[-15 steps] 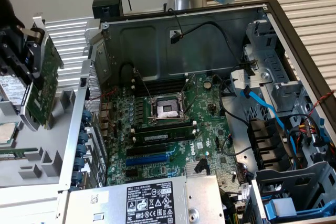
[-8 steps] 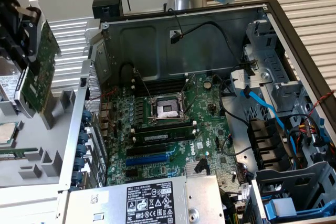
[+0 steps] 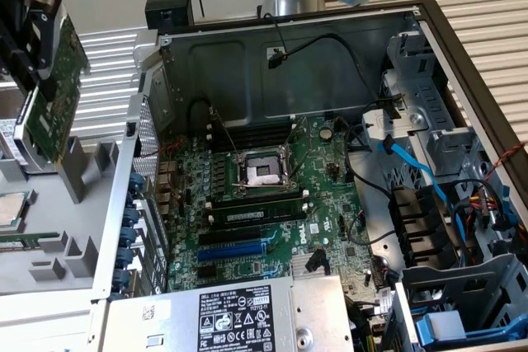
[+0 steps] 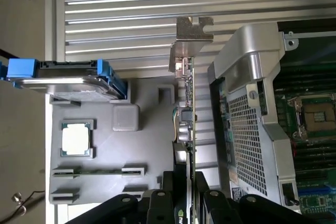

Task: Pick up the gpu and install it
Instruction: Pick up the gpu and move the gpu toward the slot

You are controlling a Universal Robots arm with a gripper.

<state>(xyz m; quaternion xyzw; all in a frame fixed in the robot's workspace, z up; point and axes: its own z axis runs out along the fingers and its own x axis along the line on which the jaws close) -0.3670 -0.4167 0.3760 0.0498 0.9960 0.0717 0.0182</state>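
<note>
The gpu (image 3: 54, 92), a small card with its green circuit board facing the camera, hangs tilted in the air at the exterior view's far left, above the grey tray (image 3: 66, 237). My gripper (image 3: 29, 47) is shut on it from above. In the wrist view the gpu (image 4: 188, 108) shows edge-on with its metal bracket at the far end, and my gripper (image 4: 181, 203) clamps its near end between black fingers (image 4: 157, 205). The open computer case with the green motherboard (image 3: 272, 195) lies to the exterior view's right of the card. A blue expansion slot (image 3: 231, 249) sits on the board.
The grey tray (image 4: 142, 150) holds a processor chip (image 4: 77, 140), a memory stick (image 4: 100, 171) and a drive in blue brackets (image 4: 68, 80). The case's perforated metal wall (image 3: 144, 162) stands between tray and motherboard. A power supply (image 3: 231, 315) and cables (image 3: 412, 162) crowd the case.
</note>
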